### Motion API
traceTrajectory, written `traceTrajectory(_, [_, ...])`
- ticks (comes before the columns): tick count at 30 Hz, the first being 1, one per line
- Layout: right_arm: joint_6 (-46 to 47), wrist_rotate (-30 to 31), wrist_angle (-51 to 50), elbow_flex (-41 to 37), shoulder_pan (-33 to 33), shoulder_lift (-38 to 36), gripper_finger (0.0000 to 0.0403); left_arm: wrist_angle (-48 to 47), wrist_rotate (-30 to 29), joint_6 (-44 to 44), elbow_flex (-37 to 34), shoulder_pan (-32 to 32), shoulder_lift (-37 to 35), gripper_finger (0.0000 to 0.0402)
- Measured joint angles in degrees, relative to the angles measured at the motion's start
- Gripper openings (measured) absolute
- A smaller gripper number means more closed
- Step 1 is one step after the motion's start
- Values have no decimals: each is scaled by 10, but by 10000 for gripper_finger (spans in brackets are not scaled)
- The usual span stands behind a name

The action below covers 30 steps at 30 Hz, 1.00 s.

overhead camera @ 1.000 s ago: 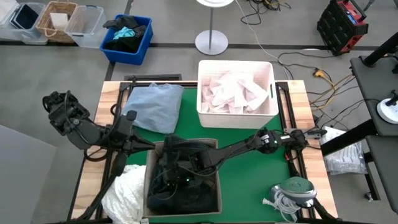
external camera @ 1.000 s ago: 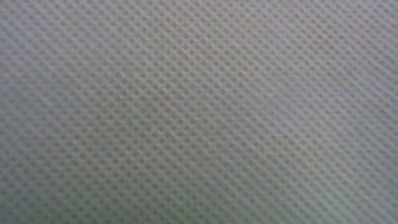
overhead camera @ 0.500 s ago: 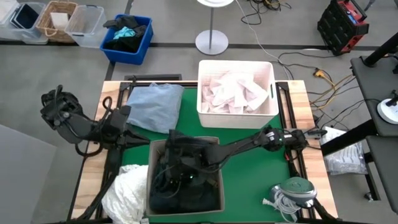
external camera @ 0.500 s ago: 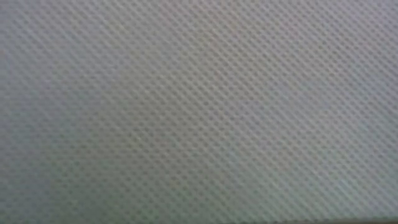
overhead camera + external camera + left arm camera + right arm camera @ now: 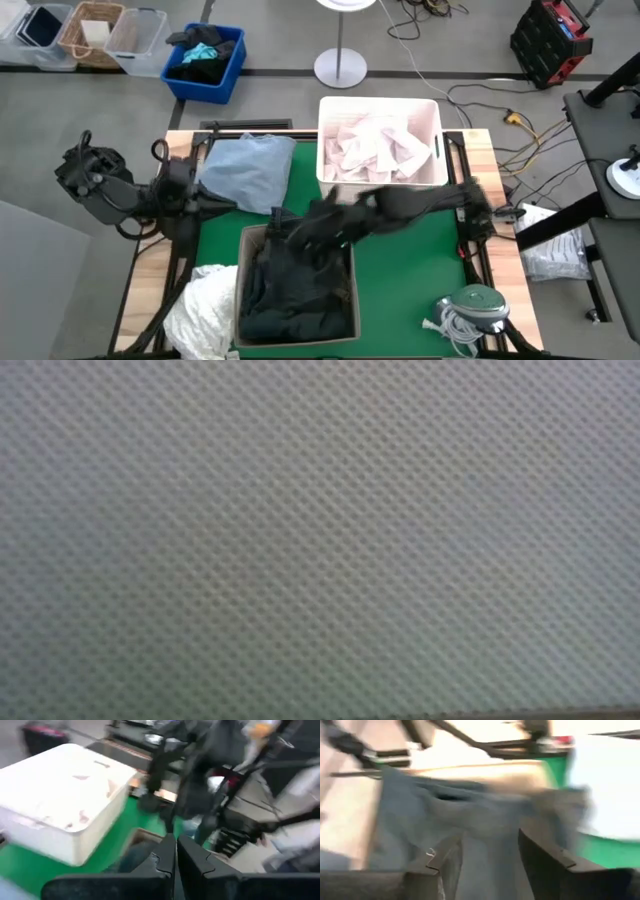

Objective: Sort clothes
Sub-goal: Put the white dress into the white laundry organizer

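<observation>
Two end effectors: right end effector blurred over box of dark clothes, probably lifting one out, grip impossible to tell; left end effector pinched together, parked near light blue shirt.

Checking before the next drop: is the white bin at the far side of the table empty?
No. In the high view the white bin already holds a heap of pale, whitish clothes that covers its floor.

From overhead we look straight down on the whole table. Our low view shows only a close woven mesh. Both wrist views look forward at close range; the left shares the white bin with the overhead view.
</observation>
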Motion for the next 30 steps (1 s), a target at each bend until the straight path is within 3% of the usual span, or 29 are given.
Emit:
traceTrajectory(4, [-32,84,-88,0,-16,-67,195,-25,-64,-37,-7,6,0,0])
traceTrajectory(6, [-36,115,-116,0,-29,-100,201,-23,-61,-39,-11,24,1,0])
traceTrajectory(12, [-61,141,-171,-1,-85,-187,203,-17,3,-27,-13,126,17,0])
traceTrajectory(17, [-109,140,-175,-2,-129,-234,203,-54,137,-7,-12,256,28,0])
traceTrajectory(23, [-115,140,-188,-2,-177,-270,203,-149,169,-35,-16,417,46,0])
traceTrajectory(30, [-141,138,-201,-2,-225,-290,203,-208,226,95,-17,538,92,0])
